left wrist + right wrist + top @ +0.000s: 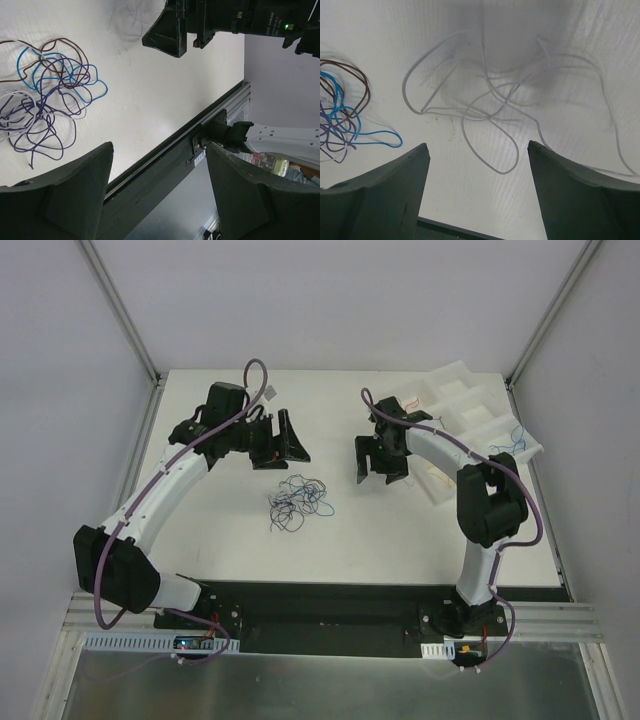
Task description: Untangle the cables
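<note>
While the coloured cable tangle (298, 502) sits knotted mid-table, white wires (490, 95) lie apart beneath the right gripper (385, 460). Both it and the left gripper (278, 440) gape wide, empty. Few strands show in the tray (470, 390), so most separating looks undone.

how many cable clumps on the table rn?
2. Coloured tangle at the centre of the top view; loose white cable spread beside it, seen from the right wrist. A blue wire also lies on the tray; more may be hidden there.
</note>
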Action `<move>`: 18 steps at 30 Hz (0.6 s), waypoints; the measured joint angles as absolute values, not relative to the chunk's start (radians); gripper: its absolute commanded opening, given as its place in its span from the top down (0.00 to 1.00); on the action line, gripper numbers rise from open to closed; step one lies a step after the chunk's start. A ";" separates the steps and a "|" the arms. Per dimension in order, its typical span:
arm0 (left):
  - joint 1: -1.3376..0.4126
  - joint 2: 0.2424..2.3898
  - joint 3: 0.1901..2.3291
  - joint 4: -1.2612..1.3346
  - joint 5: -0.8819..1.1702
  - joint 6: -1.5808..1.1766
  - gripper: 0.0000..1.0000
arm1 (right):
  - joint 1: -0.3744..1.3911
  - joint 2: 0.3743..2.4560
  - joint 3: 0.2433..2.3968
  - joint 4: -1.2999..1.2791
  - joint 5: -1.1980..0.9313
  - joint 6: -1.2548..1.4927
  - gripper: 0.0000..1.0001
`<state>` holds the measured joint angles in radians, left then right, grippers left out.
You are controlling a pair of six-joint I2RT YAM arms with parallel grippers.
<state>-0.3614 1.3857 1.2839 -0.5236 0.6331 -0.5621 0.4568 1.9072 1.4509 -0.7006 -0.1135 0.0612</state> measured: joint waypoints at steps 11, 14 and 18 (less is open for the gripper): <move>-0.362 1.269 1.213 -0.524 0.601 -0.591 0.25 | 0.493 1.932 1.462 -0.624 -0.099 0.093 0.07; -0.368 1.259 1.202 -0.523 0.592 -0.594 0.25 | 0.514 1.972 1.487 -0.616 -0.078 0.093 0.13; -0.373 1.239 1.181 -0.524 0.586 -0.604 0.26 | 0.542 2.041 1.564 -0.625 -0.023 0.093 0.40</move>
